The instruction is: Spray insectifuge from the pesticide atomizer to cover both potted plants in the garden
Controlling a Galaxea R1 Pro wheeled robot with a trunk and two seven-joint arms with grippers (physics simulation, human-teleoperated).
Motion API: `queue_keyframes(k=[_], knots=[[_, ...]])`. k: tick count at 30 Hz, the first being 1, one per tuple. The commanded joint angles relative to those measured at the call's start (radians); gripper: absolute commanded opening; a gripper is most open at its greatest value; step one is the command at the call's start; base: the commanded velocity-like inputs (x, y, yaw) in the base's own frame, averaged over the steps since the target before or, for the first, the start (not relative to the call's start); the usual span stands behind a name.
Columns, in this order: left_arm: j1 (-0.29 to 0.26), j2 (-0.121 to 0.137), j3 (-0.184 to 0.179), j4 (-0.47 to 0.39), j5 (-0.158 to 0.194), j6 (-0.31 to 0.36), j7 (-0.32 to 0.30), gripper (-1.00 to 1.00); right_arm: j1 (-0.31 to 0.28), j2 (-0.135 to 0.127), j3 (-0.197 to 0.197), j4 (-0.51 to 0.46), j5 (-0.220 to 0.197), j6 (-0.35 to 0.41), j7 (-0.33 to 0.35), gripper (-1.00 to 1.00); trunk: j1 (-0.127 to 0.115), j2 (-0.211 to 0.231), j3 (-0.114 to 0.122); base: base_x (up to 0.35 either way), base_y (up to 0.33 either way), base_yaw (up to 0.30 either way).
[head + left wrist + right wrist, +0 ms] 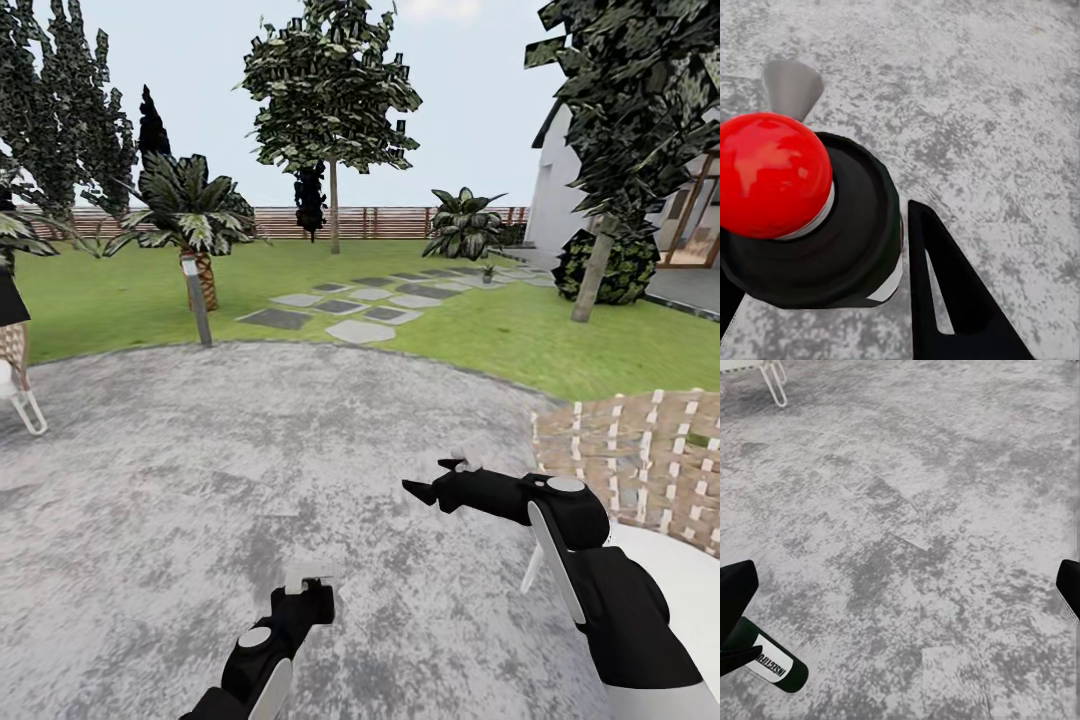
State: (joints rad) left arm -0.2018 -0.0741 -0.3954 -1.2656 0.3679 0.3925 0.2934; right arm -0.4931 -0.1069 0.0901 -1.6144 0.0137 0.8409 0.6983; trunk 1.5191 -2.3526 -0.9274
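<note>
My left gripper hangs low over the round grey stone patio and is shut on the pesticide atomizer. In the left wrist view the atomizer is a dark bottle with a round red tip, and a black finger presses against its side. The right wrist view catches the bottle's labelled lower end. My right gripper hovers to the right of it, open and empty, fingers spread wide. A tiny potted plant stands far off by the stepping stones.
A grey post and a palm-like plant stand at the patio's far edge. A woven wicker seat is close on the right and a white chair leg on the left. Lawn, trees, a slat fence and a house lie beyond.
</note>
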Motion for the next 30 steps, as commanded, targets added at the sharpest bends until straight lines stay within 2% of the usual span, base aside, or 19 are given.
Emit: queue_keyframes(k=[1, 30], knots=[[-0.001, 0.000, -0.002, -0.001, 0.009, 0.003, 0.009, -1.00, -0.001, -0.001, 0.000, -0.001, 0.002, 0.005, 0.003, 1.00, 0.000, 0.000, -0.001, 0.334, 0.000, 0.000], [-0.001, -0.002, -0.002, 0.003, 0.009, 0.002, 0.008, -1.00, -0.001, 0.001, 0.010, 0.001, 0.004, -0.011, -0.001, 1.00, 0.000, 0.000, -0.001, 0.337, 0.015, 0.000]])
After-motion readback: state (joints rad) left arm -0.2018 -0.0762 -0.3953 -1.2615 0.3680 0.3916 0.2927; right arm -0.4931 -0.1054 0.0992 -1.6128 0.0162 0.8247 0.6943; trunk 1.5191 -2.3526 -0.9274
